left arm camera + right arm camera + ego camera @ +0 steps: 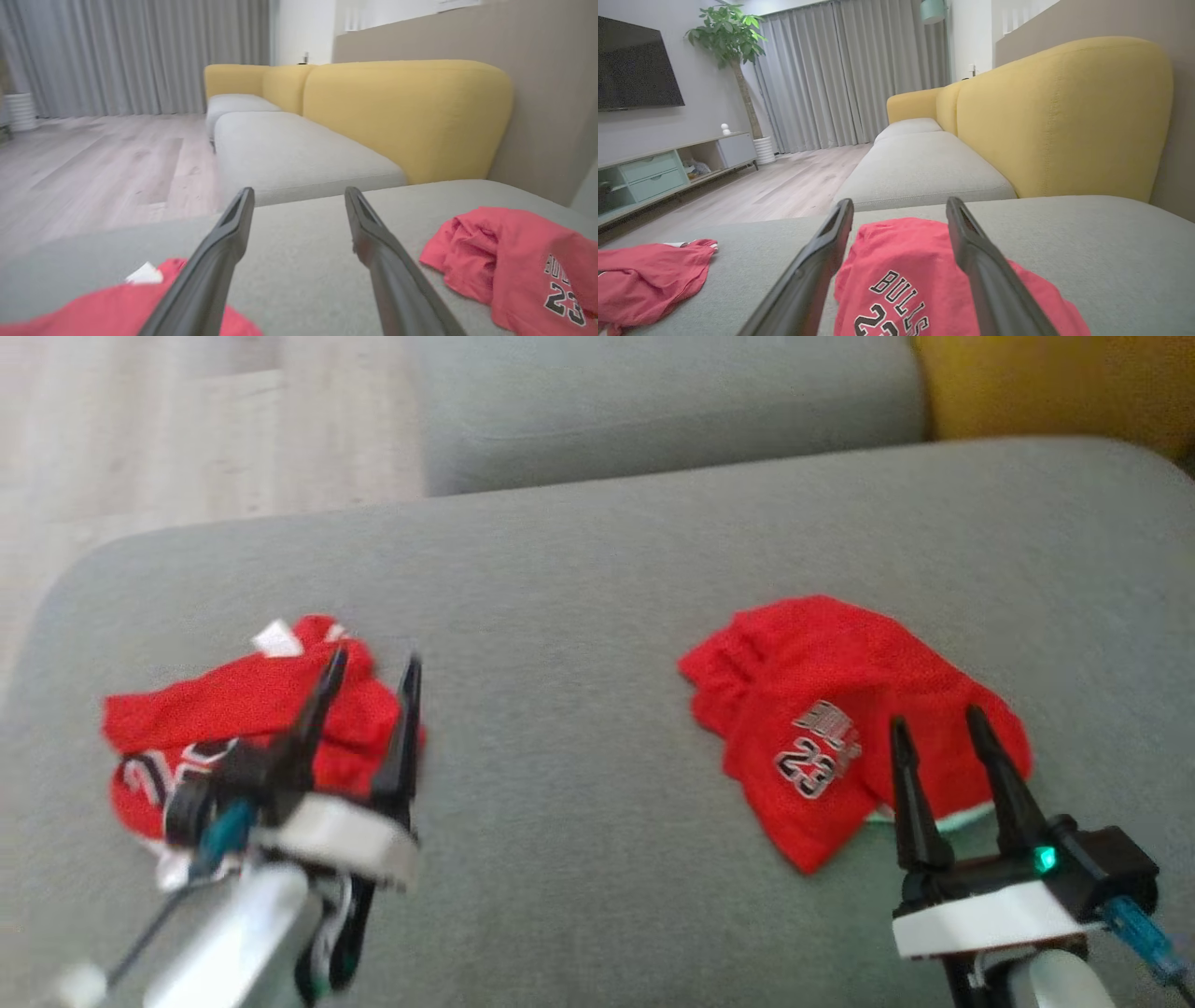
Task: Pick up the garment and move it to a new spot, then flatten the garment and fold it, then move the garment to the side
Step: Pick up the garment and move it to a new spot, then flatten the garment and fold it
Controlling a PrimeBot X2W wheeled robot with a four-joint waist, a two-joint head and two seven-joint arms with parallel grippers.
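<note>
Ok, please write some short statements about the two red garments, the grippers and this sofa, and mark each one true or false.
1. The left garment and the right garment both lie on the grey seat. True.
2. The left gripper is shut on cloth. False: its fingers stand apart and hold nothing.
3. The right garment carries the number 23. True.
4. The backrest is blue. False: it is yellow.

A grey sofa seat [597, 569] meets a yellow backrest [1064, 116], wooden floor [93, 163] alongside.
</note>
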